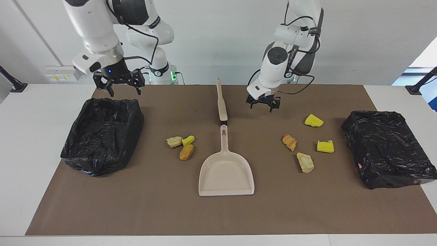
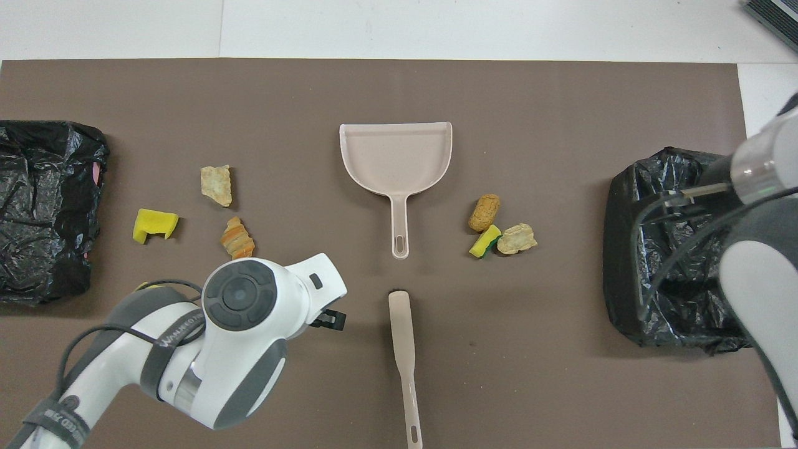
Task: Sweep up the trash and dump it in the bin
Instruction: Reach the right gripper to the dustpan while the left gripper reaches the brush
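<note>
Beige brush [image 1: 221,100] and dustpan [image 1: 226,174] lie untouched mid-mat; left gripper [image 1: 263,103], open and empty, hangs beside the brush; right gripper [image 1: 119,83], open, empty, hovers over the black-lined bin [image 1: 102,135]; a skewed grab could knock the brush into the trash [image 1: 181,144] scattered either side.

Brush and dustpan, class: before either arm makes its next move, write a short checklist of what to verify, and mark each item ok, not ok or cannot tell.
1. Left gripper open and empty, over the mat beside the brush: ok.
2. Right gripper open and empty, over the black bin at its end: ok.
3. Brush lying free, nothing on it: ok.
4. Dustpan flat, pan empty: ok.
5. All seven trash pieces on the mat, none swept yet: ok.
6. Other black bin has an open mouth: cannot tell.
</note>
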### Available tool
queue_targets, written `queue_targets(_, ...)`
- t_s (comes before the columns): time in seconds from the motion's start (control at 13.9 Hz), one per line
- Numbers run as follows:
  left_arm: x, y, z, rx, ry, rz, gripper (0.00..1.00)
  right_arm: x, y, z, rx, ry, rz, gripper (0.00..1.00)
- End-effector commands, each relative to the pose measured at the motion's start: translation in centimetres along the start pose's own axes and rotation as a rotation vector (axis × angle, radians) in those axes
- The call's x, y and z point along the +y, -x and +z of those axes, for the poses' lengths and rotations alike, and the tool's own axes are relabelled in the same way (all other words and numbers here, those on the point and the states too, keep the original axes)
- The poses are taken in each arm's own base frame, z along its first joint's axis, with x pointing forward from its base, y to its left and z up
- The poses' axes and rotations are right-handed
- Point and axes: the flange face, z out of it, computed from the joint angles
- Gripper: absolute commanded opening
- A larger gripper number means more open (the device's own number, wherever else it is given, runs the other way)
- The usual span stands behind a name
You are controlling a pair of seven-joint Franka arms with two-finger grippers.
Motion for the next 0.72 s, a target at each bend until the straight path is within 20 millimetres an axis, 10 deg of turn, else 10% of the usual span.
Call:
queue_targets(0.0,4.1,2.8,-0.3,0.032,0.011,-0.029,1.0,-1.6,-4.2,3.3,-0.02,-0.051,0.077,1.0)
queue_targets(0.65,16.1,9.4,2.9,0.126,0.086,-0.143,1.0,-16.3,-11.2,10.3,-0.005,-0.173,0.21,1.0)
